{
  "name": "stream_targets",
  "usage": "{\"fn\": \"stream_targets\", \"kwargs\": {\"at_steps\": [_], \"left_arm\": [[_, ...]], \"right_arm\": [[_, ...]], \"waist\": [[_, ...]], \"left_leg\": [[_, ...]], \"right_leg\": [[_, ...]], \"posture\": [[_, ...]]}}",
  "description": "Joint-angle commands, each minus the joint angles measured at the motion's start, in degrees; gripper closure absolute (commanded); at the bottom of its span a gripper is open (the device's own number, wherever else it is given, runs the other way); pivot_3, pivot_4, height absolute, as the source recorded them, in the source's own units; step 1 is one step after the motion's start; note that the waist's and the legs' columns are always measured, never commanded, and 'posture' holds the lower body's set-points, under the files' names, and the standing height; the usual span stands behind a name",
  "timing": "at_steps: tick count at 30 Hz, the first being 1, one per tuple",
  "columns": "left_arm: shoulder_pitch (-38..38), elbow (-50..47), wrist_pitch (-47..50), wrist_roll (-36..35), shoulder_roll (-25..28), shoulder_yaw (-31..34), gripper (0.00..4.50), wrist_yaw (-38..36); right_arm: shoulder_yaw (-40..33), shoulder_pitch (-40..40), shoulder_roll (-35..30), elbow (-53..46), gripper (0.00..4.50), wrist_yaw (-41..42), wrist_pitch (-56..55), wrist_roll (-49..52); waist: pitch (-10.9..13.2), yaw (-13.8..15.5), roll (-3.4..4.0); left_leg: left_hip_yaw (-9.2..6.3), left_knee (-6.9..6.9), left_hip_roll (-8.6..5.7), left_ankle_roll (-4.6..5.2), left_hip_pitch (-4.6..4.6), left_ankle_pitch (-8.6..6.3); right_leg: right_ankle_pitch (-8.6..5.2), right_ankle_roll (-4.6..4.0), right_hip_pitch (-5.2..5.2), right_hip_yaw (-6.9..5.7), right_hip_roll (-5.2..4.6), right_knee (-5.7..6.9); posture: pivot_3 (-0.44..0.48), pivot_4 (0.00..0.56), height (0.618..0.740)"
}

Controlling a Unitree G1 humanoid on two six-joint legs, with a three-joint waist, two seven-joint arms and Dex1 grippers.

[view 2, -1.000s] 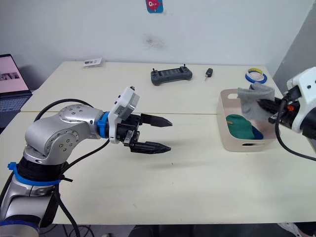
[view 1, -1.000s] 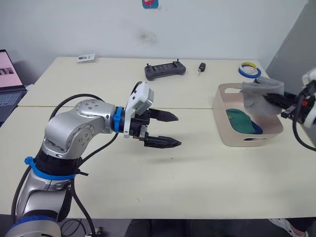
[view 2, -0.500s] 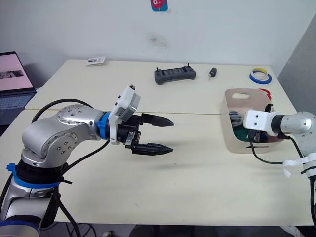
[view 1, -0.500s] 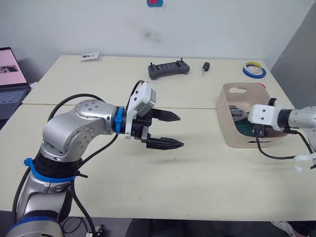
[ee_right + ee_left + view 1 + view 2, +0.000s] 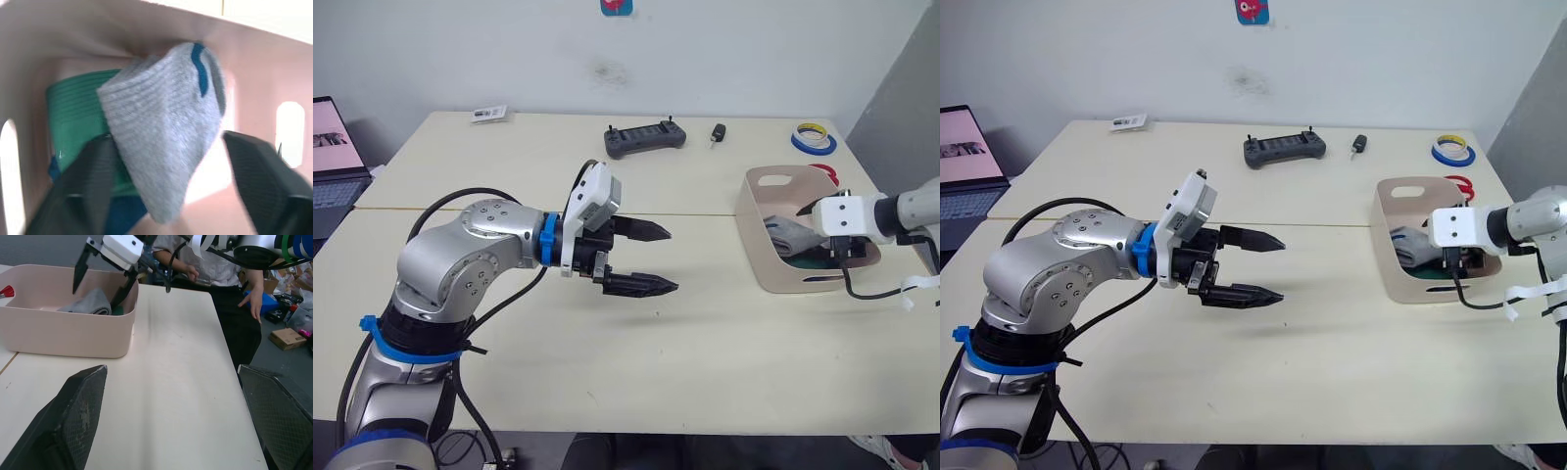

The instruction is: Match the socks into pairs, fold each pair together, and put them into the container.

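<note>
Since 0.5 s ago the right gripper [image 5: 100,269] has moved slightly up, fingers spread, and the grey sock pair [image 5: 791,233] now lies released in the container [image 5: 759,258], on top of the green socks [image 5: 73,117] and blue socks [image 5: 124,211]. Left to right: laptop [image 5: 333,157] at far left edge, left gripper [image 5: 646,258] open, empty, hovering over mid cream table [image 5: 705,362]. Far side: card [image 5: 487,114], grey controller [image 5: 642,138], key fob [image 5: 715,133], tape rolls [image 5: 813,139]. White wall behind. A person's hand [image 5: 254,291] is past the table's right end.
</note>
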Motion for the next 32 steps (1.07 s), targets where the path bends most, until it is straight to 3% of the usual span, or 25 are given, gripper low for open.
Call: {"fn": "stream_targets", "kwargs": {"at_steps": [1,8,13,18,23,27,32], "left_arm": [[2.22,-1.75,-1.29,0.84,3.12,4.04,0.00,0.60],[17.79,-2.34,-5.41,6.48,10.26,14.89,0.00,5.69],[36.53,-3.53,-9.98,13.78,8.85,26.79,0.00,14.08],[51.21,-2.27,-15.90,19.52,3.71,34.59,0.00,19.93],[58.29,1.28,-22.37,22.97,-2.99,38.24,0.00,24.86],[60.34,5.01,-26.89,24.75,-6.55,40.25,0.00,28.50],[60.05,7.19,-27.93,24.73,-7.43,40.57,0.00,29.95]], "right_arm": [[-3.72,-1.93,-3.97,0.26,0.05,1.23,-0.92,0.49],[-15.69,5.49,-9.67,-3.94,0.05,-2.05,4.61,8.34],[-31.92,23.97,-1.59,-24.77,0.05,-11.36,18.54,20.05],[-41.19,39.35,9.85,-44.26,0.05,-19.37,29.78,30.81],[-43.97,52.96,15.73,-50.46,0.05,-22.11,30.97,31.05],[-46.68,56.94,17.94,-49.50,0.05,-26.24,30.55,30.17],[-46.97,62.09,18.01,-49.46,0.05,-25.67,26.93,27.62]], "waist": [[0.00,-0.01,0.00],[0.05,-0.07,0.08],[0.03,-0.15,0.09],[0.03,0.18,0.10],[-0.09,0.73,-0.11],[-0.10,0.41,-0.10],[-0.16,0.26,-0.16]], "left_leg": [[0.00,0.00,0.00,0.00,0.00,0.00],[-0.01,-0.05,0.01,0.18,0.02,-0.10],[-0.03,-0.07,0.08,0.21,0.10,-0.12],[-0.09,-0.06,-0.01,0.20,0.03,-0.12],[-0.16,-0.07,-0.03,0.20,0.10,-0.13],[-0.05,-0.09,-0.04,0.21,0.15,-0.14],[-0.10,-0.17,-0.01,0.21,0.16,-0.14]], "right_leg": [[0.00,0.00,0.00,0.01,-0.01,0.00],[-0.01,-0.01,0.00,0.07,-0.09,-0.02],[-0.01,-0.02,0.06,0.10,-0.09,0.05],[-0.02,-0.02,0.04,0.05,-0.16,0.09],[-0.01,-0.01,0.23,-0.06,-0.21,-0.08],[-0.01,0.00,0.23,0.03,-0.21,-0.10],[-0.02,-0.01,0.22,-0.02,-0.14,-0.10]], "posture": [[0.000,0.150,0.740],[0.000,0.150,0.740],[0.000,0.150,0.740],[0.000,0.150,0.740],[0.000,0.150,0.740],[0.000,0.150,0.740],[0.000,0.150,0.740]]}}
